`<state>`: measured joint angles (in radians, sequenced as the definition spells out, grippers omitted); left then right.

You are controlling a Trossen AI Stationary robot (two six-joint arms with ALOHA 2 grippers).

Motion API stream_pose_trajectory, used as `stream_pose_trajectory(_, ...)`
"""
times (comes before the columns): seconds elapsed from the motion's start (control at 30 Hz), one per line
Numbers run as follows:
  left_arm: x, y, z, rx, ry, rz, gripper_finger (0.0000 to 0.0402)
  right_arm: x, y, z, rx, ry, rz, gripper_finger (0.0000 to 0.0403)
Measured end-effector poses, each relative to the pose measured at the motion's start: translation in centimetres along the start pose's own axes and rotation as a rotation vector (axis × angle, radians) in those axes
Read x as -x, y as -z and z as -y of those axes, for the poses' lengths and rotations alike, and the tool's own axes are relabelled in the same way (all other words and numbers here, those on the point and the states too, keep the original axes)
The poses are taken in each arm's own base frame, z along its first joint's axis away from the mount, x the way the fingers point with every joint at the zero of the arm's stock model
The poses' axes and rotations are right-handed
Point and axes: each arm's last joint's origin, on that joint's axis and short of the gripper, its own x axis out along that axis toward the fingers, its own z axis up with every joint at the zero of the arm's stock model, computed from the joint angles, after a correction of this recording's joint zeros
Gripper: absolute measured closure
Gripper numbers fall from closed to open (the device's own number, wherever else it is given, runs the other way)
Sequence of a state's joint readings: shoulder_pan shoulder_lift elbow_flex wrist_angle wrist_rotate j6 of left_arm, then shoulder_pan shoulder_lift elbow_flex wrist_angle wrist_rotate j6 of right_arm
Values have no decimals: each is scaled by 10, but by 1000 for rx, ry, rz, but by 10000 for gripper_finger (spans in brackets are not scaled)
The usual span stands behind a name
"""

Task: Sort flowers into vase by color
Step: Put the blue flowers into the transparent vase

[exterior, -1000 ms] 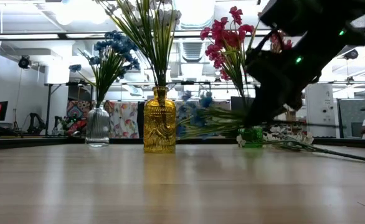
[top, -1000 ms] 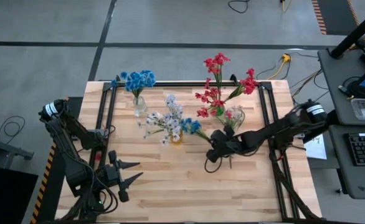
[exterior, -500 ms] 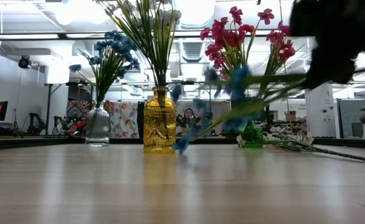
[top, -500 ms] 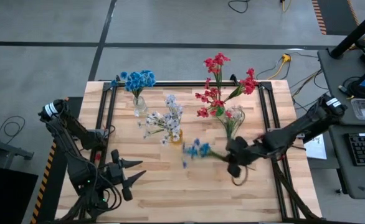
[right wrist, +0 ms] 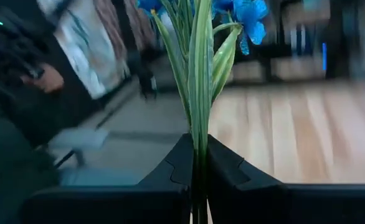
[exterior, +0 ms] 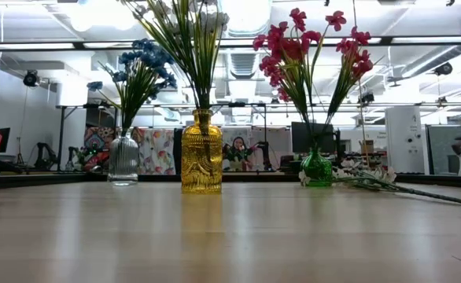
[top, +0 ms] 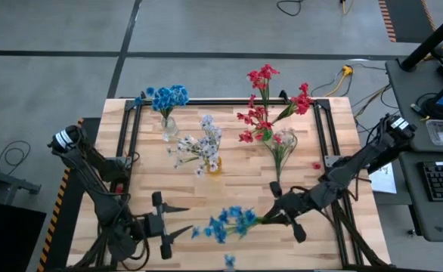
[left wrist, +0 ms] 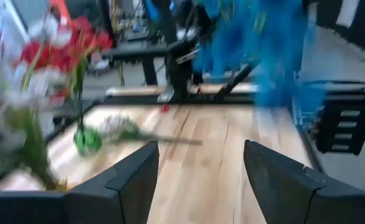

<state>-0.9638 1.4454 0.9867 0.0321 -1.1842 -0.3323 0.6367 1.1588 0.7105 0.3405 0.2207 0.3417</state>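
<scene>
The dark right arm reaches in from the table's right edge, stretched high above the table toward the near middle, its right gripper (top: 276, 217) pointing toward the left arm. Its two dark fingers (right wrist: 177, 168) are pressed together on a thin green stem of a blue-blossomed sprig (top: 229, 223). The dark left arm bends along the table's left side, its left gripper (top: 185, 218) near the front edge, fingers (left wrist: 129, 177) spread apart and facing the right gripper.
</scene>
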Motion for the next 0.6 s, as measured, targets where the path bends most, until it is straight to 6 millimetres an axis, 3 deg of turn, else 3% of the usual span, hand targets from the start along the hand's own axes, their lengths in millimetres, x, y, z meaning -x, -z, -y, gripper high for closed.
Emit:
stream_pose_trajectory(0.3,-20,-14,15,-122,148,118,187,-45,-7,4,332,-2,433,385)
stream_pose_trajectory(0.5,-55,-21,7,-115,148,202,187,-84,-7,14,407,-5,481,385)
stream_pose_trajectory(0.6,-68,-23,5,-109,247,258,187,-101,-5,16,424,10,462,385)
